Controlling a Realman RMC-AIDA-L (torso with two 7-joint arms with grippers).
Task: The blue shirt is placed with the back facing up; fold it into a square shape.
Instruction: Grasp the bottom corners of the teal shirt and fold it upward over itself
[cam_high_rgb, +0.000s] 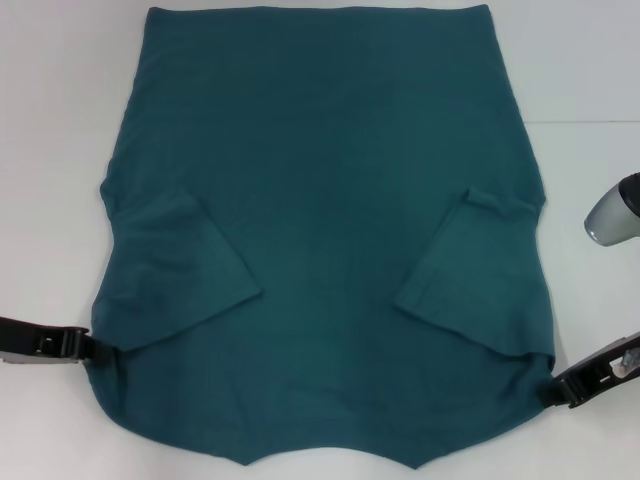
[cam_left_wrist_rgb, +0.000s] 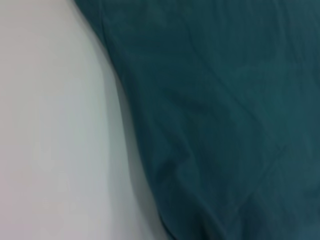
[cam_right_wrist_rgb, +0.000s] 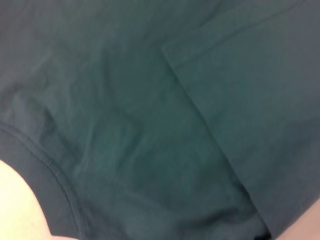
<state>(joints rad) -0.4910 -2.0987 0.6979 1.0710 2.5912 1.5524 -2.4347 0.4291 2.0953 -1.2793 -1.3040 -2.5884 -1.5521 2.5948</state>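
- Near edge of the blue shirt (cam_high_rgb: 330, 260) sits at the bottom of the head view, wavy, with a shallow notch in the middle.
- Shirt lies flat on the white bench (cam_high_rgb: 60, 120), plain side up, filling most of the middle; far straight edge is at the top of the view.
- Both short sleeves are folded inward onto the body, one on each side, lying as angled flaps.
- Left claw (cam_high_rgb: 92, 347) is low at the shirt's left near corner, touching the cloth edge. Can't tell whether it is spread or pinching the cloth; fingertips are hidden at the fabric.
- Right claw (cam_high_rgb: 548, 385) is at the shirt's right near corner, also against the edge. Same: can't tell its state.
- Left wrist view: shirt edge (cam_left_wrist_rgb: 220, 120) running diagonally over bare bench (cam_left_wrist_rgb: 50, 125), light creases in the cloth.
- Right wrist view: mostly cloth (cam_right_wrist_rgb: 150, 125), a stitched hem curving near one corner, a folded flap edge crossing the frame.
- Grey rounded object (cam_high_rgb: 615, 212) sits at the right edge of the head view, apart from the shirt.
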